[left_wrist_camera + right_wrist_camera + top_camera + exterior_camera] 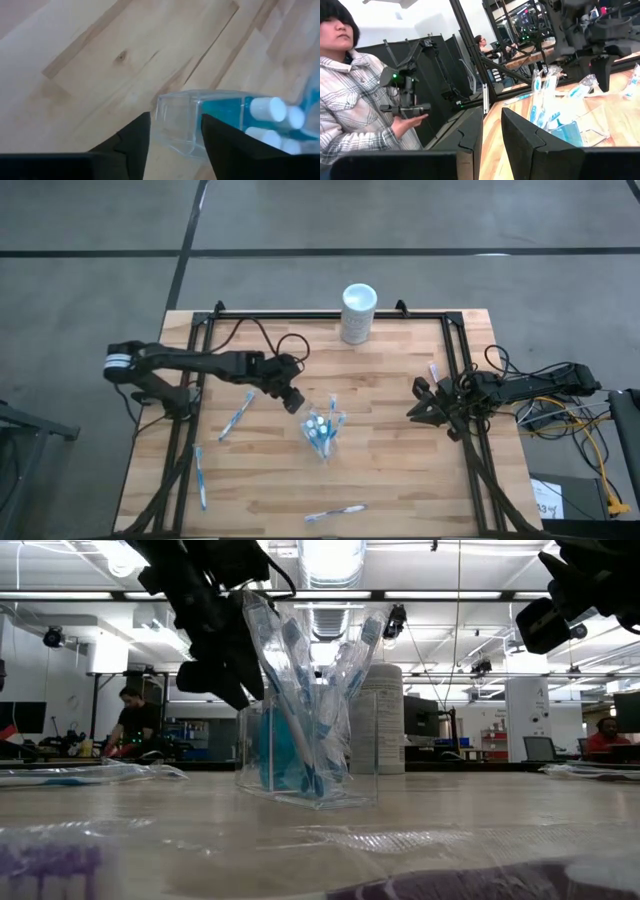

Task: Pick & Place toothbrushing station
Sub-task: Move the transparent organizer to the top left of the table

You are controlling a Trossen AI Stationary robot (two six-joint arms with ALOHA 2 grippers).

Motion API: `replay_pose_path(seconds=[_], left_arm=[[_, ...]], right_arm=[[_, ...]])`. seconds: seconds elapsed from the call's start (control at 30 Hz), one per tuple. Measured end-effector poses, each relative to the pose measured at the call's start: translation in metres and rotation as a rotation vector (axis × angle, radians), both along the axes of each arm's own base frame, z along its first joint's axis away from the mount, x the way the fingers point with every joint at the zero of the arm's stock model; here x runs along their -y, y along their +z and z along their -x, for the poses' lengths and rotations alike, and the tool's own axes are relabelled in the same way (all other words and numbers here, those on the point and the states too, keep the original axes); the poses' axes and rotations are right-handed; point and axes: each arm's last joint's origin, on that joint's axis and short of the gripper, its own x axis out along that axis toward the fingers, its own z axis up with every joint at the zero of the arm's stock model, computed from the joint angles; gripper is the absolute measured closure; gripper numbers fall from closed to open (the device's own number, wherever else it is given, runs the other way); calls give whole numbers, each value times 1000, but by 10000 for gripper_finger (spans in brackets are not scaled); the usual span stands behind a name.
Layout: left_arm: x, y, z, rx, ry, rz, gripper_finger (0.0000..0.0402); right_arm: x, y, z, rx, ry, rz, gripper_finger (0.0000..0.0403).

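Left hand [293,399] open just beside cup [324,435].

Left end effector [291,399] reached mid-table, fingers [135,142] parted, empty. Right end effector [418,412] parked at right edge, slightly parted.

The clear cup [200,120] is cut off by the left wrist view's edge, and the wrapped items lying nearest on the desk [300,870] in the low view are blurred.
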Motion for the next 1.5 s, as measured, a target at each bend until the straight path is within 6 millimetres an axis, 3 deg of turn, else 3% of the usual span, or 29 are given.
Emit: replay_pose_path(seconds=[0.73,1.13,1.3,1.5], left_arm=[[9,-9,-4,-24,-69,-25,211],[9,-31,-15,-89,-72,13,212],[9,-29,-14,-89,-66,8,235],[8,-30,-14,-96,-65,11,292]], right_arm=[[0,0,0,0,0,0,335],[0,0,0,-1,0,0,335],[0,0,0,-3,0,0,335],[0,0,0,-3,0,0,335]])
